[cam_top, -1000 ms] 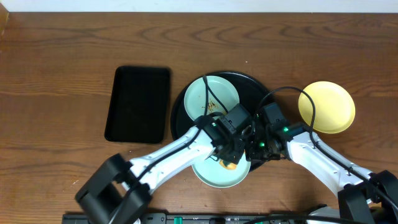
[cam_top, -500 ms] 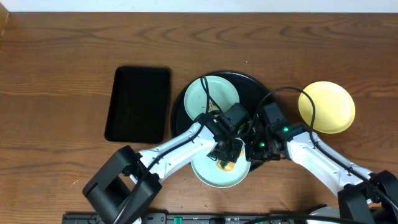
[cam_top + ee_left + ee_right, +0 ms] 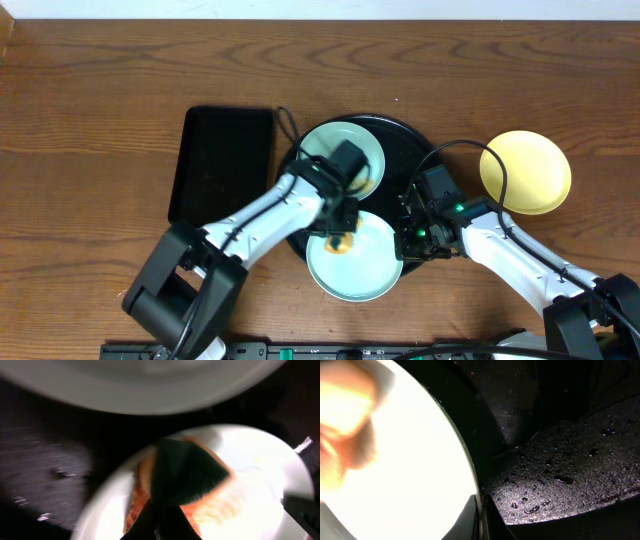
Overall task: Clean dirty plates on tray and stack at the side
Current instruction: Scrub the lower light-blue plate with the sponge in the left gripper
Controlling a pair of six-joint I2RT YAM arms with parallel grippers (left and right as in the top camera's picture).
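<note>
Because the aqua plate under the left fingers, which clamp a soft sponge, looks stiff and slippery, its thin rim, pinched by the right fingers, seems the best hold.

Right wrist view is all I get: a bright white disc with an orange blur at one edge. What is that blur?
Observer: A sponge, orange with a dark green top, pinched in the left gripper and pressed on the near plate.
Visitor: Are there more plates?
Observer: Yes. A second aqua plate, smeared brown, lies farther back on the round black tray.
Visitor: Any others?
Observer: A yellow plate sits on the bare table, to the right of the tray.
</note>
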